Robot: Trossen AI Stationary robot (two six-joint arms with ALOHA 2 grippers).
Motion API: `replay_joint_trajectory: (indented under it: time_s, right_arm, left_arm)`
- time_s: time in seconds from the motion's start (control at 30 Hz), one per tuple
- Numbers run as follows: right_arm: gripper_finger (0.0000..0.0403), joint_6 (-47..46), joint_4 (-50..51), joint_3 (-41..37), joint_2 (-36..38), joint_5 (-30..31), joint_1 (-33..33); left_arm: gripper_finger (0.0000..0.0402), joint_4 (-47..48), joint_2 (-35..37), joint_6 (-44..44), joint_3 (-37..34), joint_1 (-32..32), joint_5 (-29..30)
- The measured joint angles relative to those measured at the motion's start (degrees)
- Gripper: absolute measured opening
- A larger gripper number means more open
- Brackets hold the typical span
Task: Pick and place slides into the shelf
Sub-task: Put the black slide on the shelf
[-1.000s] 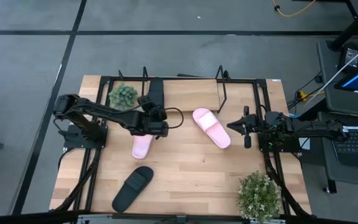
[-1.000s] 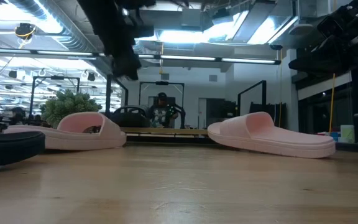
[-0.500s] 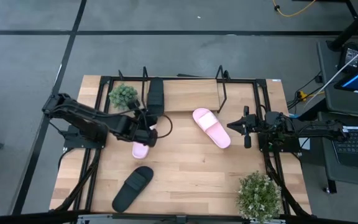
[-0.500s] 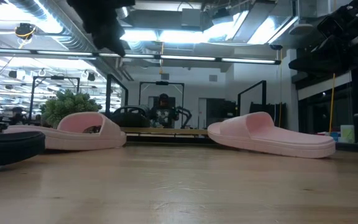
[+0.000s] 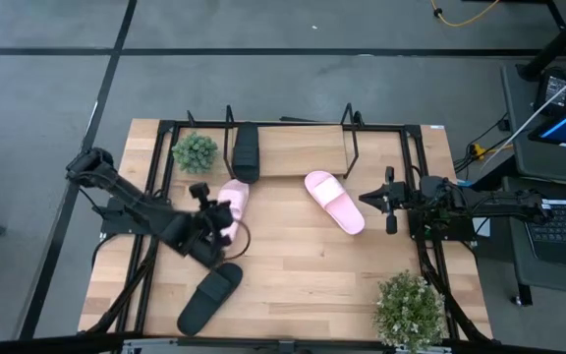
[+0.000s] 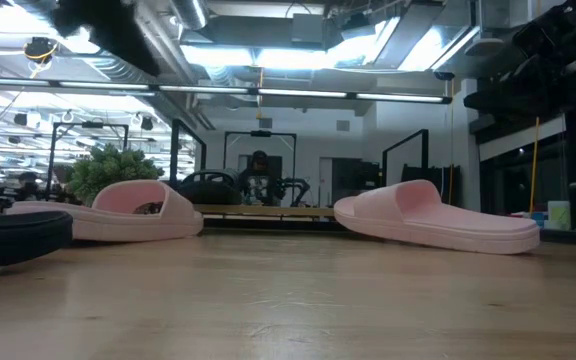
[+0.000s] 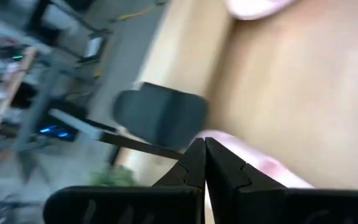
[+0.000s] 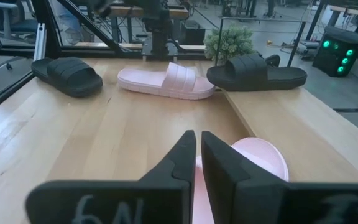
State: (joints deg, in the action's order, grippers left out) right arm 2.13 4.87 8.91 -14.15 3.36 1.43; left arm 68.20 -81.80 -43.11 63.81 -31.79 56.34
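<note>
One black slide [image 5: 247,149] lies flat on the wooden board of the shelf [image 5: 298,157] at the table's far edge. A pink slide [image 5: 229,206] rests sole-down in front of it, and a second pink slide [image 5: 335,202] lies at mid-table. Another black slide [image 5: 209,295] sits near the front edge. My left gripper [image 5: 202,195] is shut and empty. It hovers raised just left of the first pink slide [image 7: 260,165]. My right gripper [image 5: 386,202] hangs shut and empty to the right of the second pink slide [image 8: 253,162].
A small potted plant [image 5: 195,150] stands at the shelf's left end. A bigger one [image 5: 409,310] is at the near right corner. A black frame [image 5: 155,197] rings the table. Bare wood lies between the slides at mid-table.
My left gripper has drawn back from the shelf toward the table's near left, to beside the first pink slide. The black slide stays on the shelf's board. No slide has moved.
</note>
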Motion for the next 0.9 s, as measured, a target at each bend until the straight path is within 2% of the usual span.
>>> replay_joint_trajectory:
  time_s: [0.27,0.53,0.9]
  right_arm:
    - [0.0029,-0.41,-0.40,0.00,0.02,-0.02,-0.02]
    - [0.0029,-1.63,1.00,0.00,0.01,-0.55,-0.07]
    - [0.0029,-1.96,0.86,0.00,0.00,-0.65,-0.07]
  left_arm:
    - [0.0000,-0.19,0.00,-10.53,0.00,-14.11,-5.88]
    - [0.0000,-0.79,-0.08,-21.58,0.00,-25.01,-5.87]
    - [0.0000,-6.49,-8.01,-21.50,0.00,-32.08,-3.87]
